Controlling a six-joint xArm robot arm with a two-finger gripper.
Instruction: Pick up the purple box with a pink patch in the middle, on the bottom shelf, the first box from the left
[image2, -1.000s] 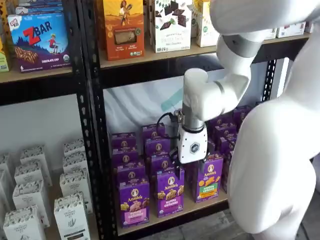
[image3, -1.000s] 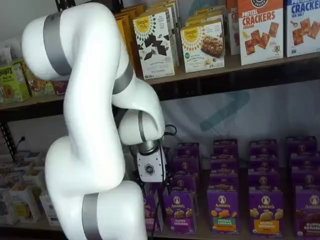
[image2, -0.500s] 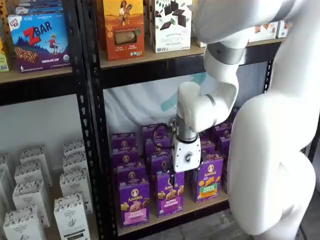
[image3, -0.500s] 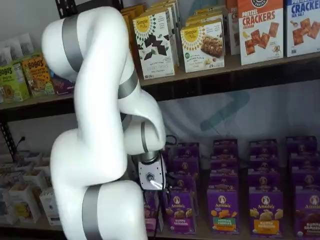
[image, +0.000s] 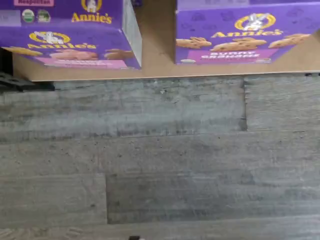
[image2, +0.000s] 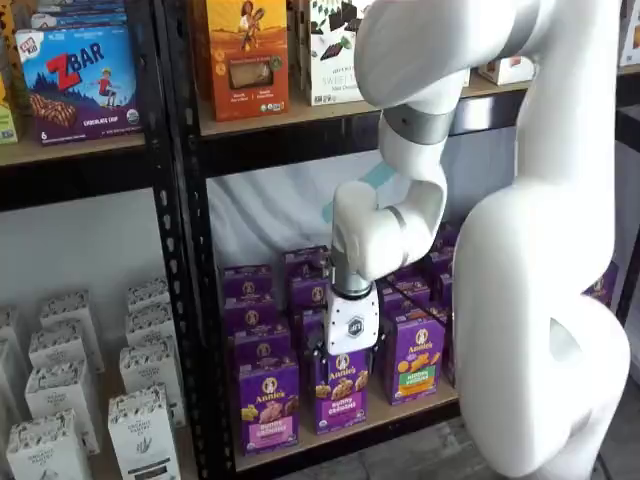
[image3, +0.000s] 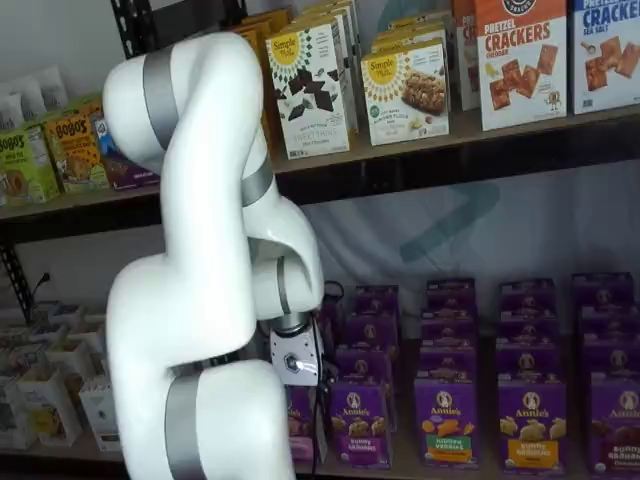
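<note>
The purple box (image2: 267, 405) stands at the front left corner of the bottom shelf counter (image2: 400, 412), and the claw (image2: 332, 352), wide open, hangs nearer the neighbouring Bunny Grahams box (image2: 340, 388), so it risks grabbing that instead.

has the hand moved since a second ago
Yes. In a shelf view the hand has shifted left and lower against the black shelf post, now hanging in front of the middle front purple box, nearer the purple box with the pink patch.
</note>
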